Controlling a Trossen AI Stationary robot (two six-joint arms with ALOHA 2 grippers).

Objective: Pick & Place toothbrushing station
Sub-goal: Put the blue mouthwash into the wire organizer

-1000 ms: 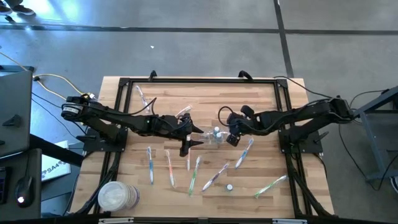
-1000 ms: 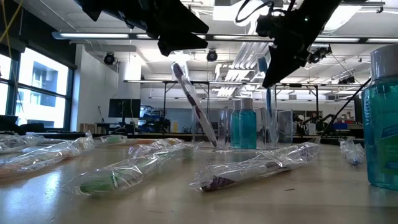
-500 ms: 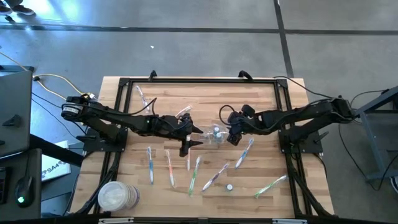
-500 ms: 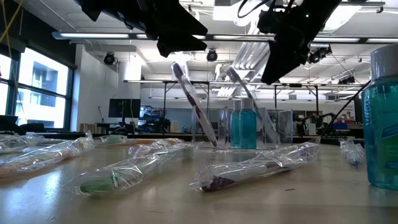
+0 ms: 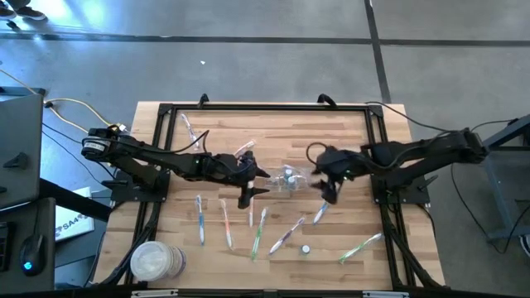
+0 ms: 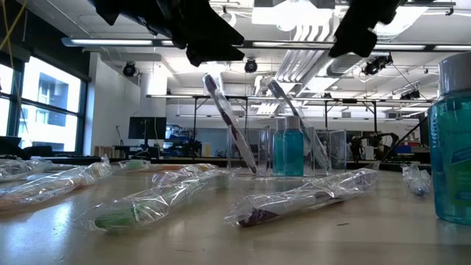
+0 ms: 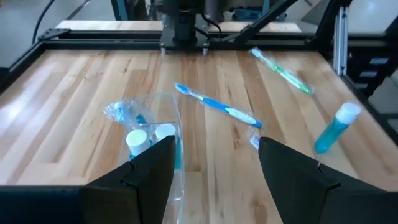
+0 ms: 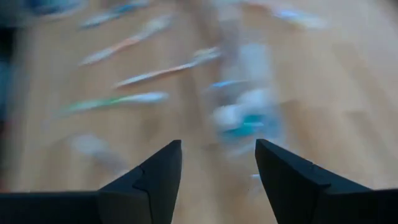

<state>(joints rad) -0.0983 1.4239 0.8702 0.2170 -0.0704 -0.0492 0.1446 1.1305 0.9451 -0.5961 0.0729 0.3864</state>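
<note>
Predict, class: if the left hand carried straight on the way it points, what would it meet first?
Most likely the clear container holding capped tubes, just ahead of the left hand; depth is uncertain.

The right wrist view is smeared: toothbrushes [image 8: 111,102] and the transparent container [image 8: 245,118] show only as streaks. In the low view, a blue bottle [image 6: 454,147] is cut off at the right edge.
</note>
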